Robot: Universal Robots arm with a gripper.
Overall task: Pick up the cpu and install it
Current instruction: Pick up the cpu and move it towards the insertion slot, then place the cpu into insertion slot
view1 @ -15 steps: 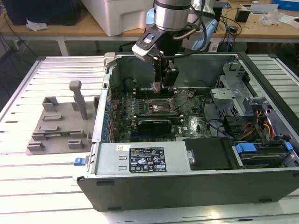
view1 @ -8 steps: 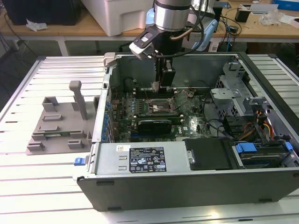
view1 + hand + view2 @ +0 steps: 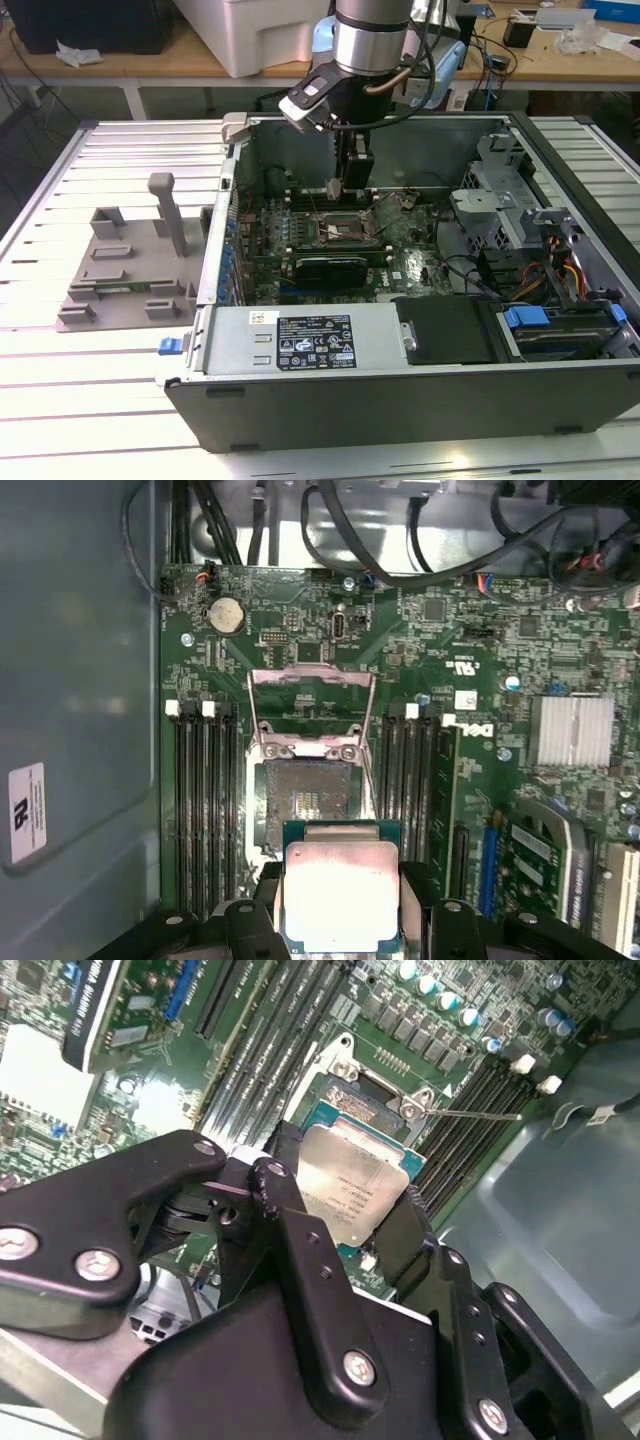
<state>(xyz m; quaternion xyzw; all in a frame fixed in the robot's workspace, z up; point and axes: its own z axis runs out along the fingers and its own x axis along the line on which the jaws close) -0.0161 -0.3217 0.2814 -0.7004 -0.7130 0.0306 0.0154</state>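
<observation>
cpu [image 3: 358,1182] | step: install approach, held near open socket [image 3: 305,800] | hand [image 3: 338,1208]: clamped on chip's edges | need: square alignment over socket before lowering

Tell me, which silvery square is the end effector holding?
The smooth cpu, gripped by the end effector near the empty socket; the ribbed heatsink sits apart on the board.
</observation>
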